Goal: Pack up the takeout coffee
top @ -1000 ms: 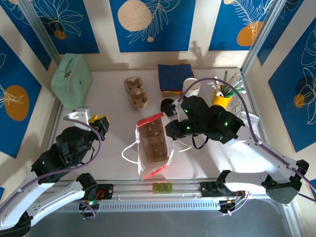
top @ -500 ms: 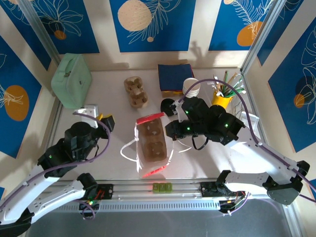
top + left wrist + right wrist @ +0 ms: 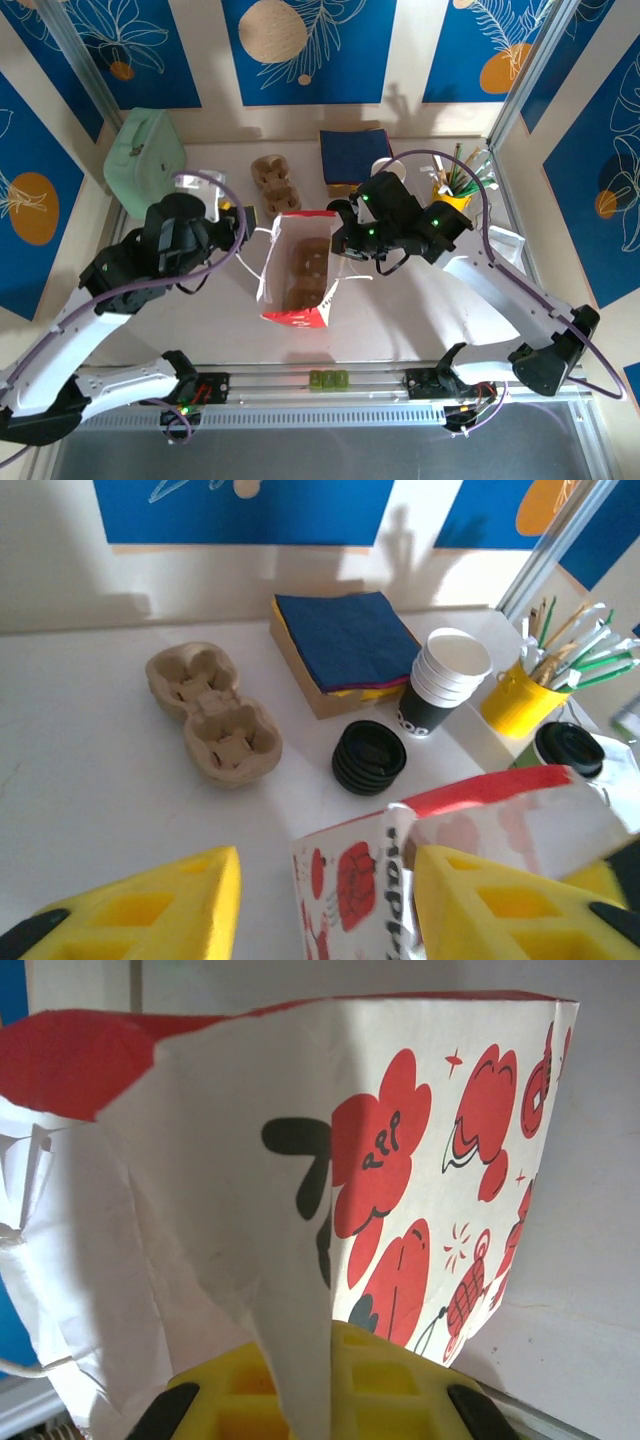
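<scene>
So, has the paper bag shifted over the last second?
Yes. In the top view the paper bag has slid toward the far side, closer to the cardboard cup carrier, which has stayed put.

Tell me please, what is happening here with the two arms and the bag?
The right gripper pinches one wall of the paper bag, holding it open. The left gripper is open, its fingers in the air short of the bag's opposite edge. A cardboard carrier lies inside the bag. The takeout coffee, lid on, stands on the table beside the yellow cup, not yet packed.
</scene>
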